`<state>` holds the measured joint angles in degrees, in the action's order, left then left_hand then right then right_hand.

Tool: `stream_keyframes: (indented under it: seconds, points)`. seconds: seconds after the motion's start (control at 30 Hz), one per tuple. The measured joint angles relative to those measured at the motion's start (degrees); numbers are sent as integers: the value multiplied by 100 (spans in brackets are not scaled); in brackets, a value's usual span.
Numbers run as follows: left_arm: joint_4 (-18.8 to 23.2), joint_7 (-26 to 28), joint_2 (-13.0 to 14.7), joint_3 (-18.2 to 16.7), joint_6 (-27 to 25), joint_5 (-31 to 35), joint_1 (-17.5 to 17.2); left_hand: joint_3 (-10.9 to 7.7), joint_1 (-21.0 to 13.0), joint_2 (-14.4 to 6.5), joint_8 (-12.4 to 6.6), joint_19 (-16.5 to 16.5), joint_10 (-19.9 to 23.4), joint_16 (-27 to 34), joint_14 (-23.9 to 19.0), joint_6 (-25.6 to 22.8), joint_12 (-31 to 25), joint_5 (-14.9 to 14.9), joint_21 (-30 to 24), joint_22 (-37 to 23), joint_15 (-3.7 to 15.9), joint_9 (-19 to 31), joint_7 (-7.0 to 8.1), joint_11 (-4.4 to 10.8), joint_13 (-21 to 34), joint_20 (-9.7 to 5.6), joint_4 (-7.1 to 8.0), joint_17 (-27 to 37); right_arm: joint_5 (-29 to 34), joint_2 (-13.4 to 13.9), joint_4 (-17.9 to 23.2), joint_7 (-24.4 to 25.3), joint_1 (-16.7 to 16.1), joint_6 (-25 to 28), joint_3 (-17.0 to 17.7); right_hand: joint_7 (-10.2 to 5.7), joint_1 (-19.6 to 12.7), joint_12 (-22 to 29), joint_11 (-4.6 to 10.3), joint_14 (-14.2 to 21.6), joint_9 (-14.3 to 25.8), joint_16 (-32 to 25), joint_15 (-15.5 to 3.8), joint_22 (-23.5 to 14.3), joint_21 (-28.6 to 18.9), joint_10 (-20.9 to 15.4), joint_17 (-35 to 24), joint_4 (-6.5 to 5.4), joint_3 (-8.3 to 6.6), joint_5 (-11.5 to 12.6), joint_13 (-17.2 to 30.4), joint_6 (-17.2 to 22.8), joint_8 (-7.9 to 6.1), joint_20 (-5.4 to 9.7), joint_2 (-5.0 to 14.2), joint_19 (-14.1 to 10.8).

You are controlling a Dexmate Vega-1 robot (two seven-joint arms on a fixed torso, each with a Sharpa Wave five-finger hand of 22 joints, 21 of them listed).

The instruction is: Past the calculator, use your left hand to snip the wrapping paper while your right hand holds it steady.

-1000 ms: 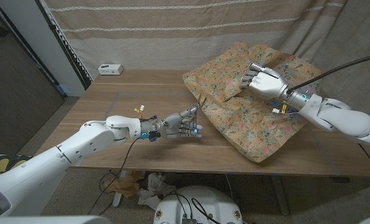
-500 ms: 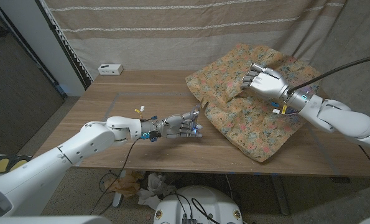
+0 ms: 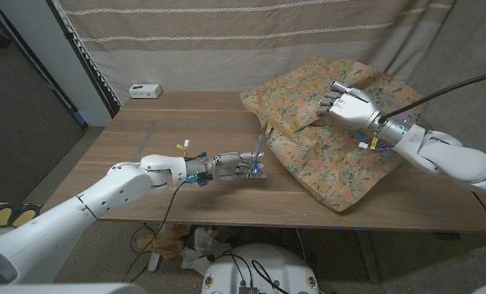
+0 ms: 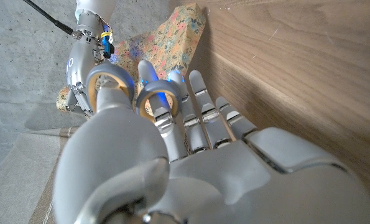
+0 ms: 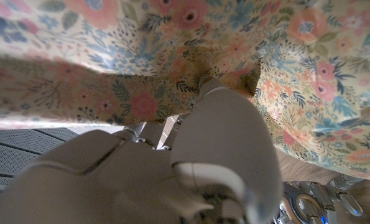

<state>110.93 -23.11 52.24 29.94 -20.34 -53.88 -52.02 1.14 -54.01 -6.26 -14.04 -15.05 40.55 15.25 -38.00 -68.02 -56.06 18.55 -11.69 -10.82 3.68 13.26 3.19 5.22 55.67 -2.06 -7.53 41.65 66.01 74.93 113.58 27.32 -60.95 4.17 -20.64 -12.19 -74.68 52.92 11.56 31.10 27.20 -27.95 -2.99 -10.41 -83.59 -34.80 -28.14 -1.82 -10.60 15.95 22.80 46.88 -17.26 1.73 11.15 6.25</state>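
In the head view, one sheet of floral wrapping paper (image 3: 328, 135) lay rumpled over the right half of the wooden worktop (image 3: 169, 135), its far part reaching past the worktop's back edge. The right hand (image 3: 347, 104) gripped a raised fold at upper right, fingers closed on the paper. The left hand (image 3: 241, 165) stood at centre, holding one pair of scissors (image 3: 259, 153) with orange-lined loops, blades up near the paper's left edge. Bare worktop stretched to the left; one small white box (image 3: 145, 91) sat at its far left corner. In the left wrist view, the fingers (image 4: 197, 106) were threaded through the scissor loops, the paper (image 4: 166, 37) at upper centre. In the right wrist view, the hand (image 5: 172, 162) pinched the paper (image 5: 284, 68) overhead.
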Motion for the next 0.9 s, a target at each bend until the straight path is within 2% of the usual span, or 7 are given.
stream_keyframes:
  seconds: [0.13,0.5,0.9]
  points:
    - [-33,-3,-22,-25,57,16,-48,-90,-19,19,-3,0,-105,-44,3,102,-42,-11,0,-26,-3,82,80,59,99,0,27,-26,-68,-8,8,-36,-20,81,17,0,0,-13,-20,0,-12,5,0,0,0,-44,0,23,23,0,-15,0,0,0,0,0]
    - [-44,14,-23,-77,255,77,-125,-115,-49,49,-120,1,-197,-110,22,154,-42,74,0,-9,-22,320,91,149,213,0,5,-53,-122,-66,45,-93,-53,127,39,0,0,-33,-11,3,-11,22,3,0,0,-52,27,23,23,0,-14,-1,0,0,-1,0]
    - [-85,150,-25,-244,579,88,-297,-145,-80,80,-251,1,-205,-149,22,245,-41,141,0,-10,-22,551,123,145,205,0,32,-79,-211,-201,46,-165,-43,160,18,0,1,-11,12,12,-12,22,12,-1,0,-74,53,43,43,-3,-28,-1,0,0,-1,0]
